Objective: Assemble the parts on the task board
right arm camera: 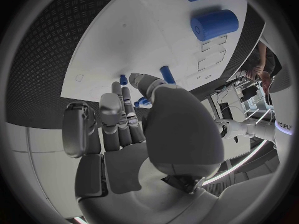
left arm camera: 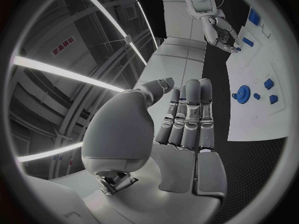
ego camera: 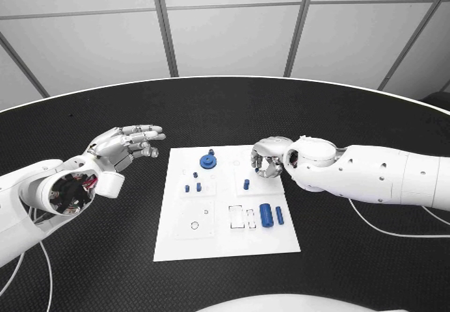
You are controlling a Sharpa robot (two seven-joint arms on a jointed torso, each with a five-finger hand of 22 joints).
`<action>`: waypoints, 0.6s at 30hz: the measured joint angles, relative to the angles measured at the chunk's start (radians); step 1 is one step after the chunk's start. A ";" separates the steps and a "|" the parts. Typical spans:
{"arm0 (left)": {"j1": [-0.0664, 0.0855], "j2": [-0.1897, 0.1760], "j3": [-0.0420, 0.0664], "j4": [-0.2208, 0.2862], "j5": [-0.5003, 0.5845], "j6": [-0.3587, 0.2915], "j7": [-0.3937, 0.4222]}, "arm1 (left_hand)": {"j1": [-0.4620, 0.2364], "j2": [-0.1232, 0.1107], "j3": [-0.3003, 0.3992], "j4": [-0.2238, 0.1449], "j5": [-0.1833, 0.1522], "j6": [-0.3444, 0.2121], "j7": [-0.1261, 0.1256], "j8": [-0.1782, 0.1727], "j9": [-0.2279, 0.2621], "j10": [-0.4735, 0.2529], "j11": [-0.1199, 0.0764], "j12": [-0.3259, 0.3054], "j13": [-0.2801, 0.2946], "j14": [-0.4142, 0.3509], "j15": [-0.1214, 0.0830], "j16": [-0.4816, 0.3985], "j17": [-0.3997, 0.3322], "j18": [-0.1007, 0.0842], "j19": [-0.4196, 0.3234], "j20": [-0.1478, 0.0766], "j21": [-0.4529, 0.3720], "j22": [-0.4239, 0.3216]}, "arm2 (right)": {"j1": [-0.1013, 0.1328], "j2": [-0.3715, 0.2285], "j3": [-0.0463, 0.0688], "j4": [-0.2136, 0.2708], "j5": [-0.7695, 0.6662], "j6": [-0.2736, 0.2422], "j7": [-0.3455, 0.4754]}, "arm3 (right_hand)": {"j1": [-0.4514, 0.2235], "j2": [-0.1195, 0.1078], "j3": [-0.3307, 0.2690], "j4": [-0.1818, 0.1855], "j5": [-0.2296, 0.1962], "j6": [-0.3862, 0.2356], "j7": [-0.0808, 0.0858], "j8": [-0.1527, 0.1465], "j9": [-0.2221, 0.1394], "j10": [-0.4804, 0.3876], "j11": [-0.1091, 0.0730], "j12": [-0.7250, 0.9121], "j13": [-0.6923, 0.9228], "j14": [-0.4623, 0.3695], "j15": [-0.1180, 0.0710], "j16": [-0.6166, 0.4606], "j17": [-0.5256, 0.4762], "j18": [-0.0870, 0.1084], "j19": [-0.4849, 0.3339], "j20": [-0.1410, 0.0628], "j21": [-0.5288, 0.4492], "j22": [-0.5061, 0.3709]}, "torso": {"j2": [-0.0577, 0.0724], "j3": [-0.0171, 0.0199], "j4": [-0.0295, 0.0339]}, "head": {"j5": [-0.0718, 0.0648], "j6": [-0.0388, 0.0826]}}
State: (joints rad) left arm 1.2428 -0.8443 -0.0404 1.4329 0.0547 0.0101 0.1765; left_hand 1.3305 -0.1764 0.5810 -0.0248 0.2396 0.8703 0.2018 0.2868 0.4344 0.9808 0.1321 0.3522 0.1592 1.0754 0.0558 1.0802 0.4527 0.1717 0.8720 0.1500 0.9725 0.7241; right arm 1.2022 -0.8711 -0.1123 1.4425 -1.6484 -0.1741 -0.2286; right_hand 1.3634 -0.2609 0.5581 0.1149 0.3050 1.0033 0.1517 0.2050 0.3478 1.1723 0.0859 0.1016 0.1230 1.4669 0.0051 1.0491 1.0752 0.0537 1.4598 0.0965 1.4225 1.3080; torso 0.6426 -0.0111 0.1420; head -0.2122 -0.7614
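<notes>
The white task board lies mid-table. On it I see a blue gear, small blue pegs, an upright blue peg, and a thick blue cylinder beside a thinner one. My right hand hovers over the board's far right corner, fingers curled and holding nothing. The right wrist view shows that hand with its thumb close to the peg, and the thick cylinder beyond. My left hand floats left of the board, fingers straight and empty.
The black table ends in a pale curved edge at the back. A thin cable trails on the table under my right arm. Empty rectangular slots sit in the board next to the cylinders.
</notes>
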 measured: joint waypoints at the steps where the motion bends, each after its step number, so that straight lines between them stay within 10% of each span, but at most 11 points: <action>1: 0.000 0.000 0.000 0.000 0.000 0.000 -0.001 | 0.000 0.000 0.000 0.000 0.000 0.000 0.000 0.000 0.000 0.000 0.000 0.000 0.000 0.000 0.000 0.000 0.000 0.000 0.000 0.000 0.000 0.000 | -0.001 0.001 0.000 -0.001 0.000 -0.001 0.001 | 0.000 0.000 0.000 0.000 0.000 0.003 0.000 0.004 0.002 0.000 0.000 0.000 0.001 0.000 0.000 0.007 0.005 0.000 0.000 0.000 0.003 0.000 | 0.000 0.0000 -0.0001 | 0.000 0.000; 18: 0.000 -0.001 0.000 0.001 -0.001 -0.001 -0.006 | 0.000 0.000 0.000 0.000 0.000 0.000 0.000 0.000 0.000 0.000 0.000 0.000 -0.001 0.000 0.000 0.000 -0.002 0.000 0.000 0.000 -0.004 -0.001 | -0.007 0.014 0.000 -0.023 0.000 0.008 0.009 | 0.017 0.030 0.018 -0.013 0.000 0.026 -0.013 0.026 0.020 0.026 -0.012 0.008 0.006 -0.004 -0.004 0.099 0.072 -0.015 0.003 -0.004 0.047 0.000 | 0.000 -0.0006 0.0006 | 0.000 -0.007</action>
State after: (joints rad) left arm 1.2430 -0.8456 -0.0404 1.4335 0.0537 0.0089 0.1704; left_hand 1.3305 -0.1764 0.5810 -0.0248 0.2396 0.8703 0.2017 0.2868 0.4343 0.9808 0.1321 0.3522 0.1582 1.0754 0.0558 1.0802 0.4510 0.1713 0.8720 0.1500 0.9682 0.7233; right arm 1.1953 -0.8569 -0.1125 1.4190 -1.6484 -0.1661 -0.2197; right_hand 1.3803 -0.2305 0.5757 0.1022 0.3050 1.0290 0.1391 0.2307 0.3677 1.1985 0.0740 0.1094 0.1285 1.4633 0.0015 1.1484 1.1474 0.0383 1.4633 0.0930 1.4695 1.3078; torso 0.6430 -0.0117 0.1426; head -0.2126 -0.7685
